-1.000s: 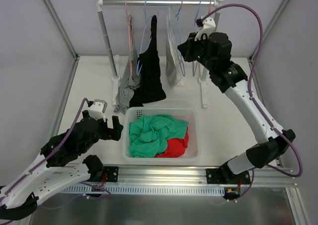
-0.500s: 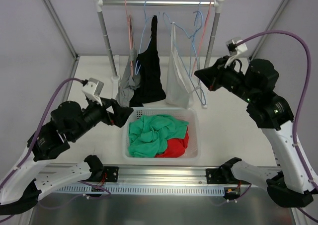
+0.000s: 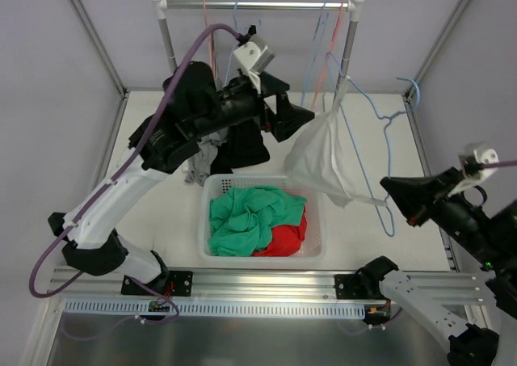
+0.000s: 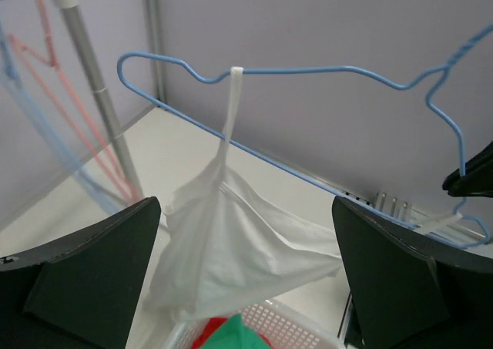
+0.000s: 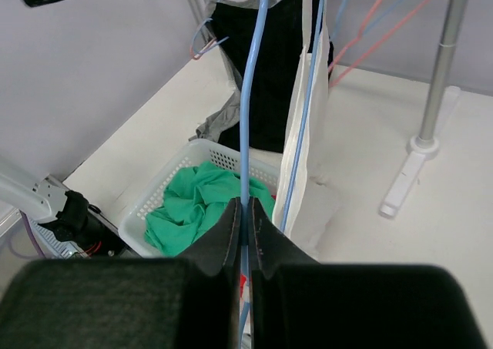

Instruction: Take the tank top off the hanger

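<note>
The white desk (image 3: 420, 156) carries a rack (image 3: 258, 4) at its far side and a basket (image 3: 262, 259) near the arms, with green cloth (image 3: 246, 212) over red cloth (image 3: 287, 235) inside. A black garment (image 3: 242, 144) hangs on the rack, partly hidden by the left arm.

The white tank top (image 4: 231, 249) sags in the air over the basket's far right corner. One strap is looped over the upper wire of the blue hanger (image 4: 308, 70), and its body is drawn out along the lower wire. The hanger is off the rack and tilted. Its long axis runs from the rack's right post toward the near right.

The left claw (image 4: 245, 210) is spread wide and faces the tank top without touching it. The right claw (image 5: 246, 214) is pinched tight on the hanger's wire at its near end.
</note>
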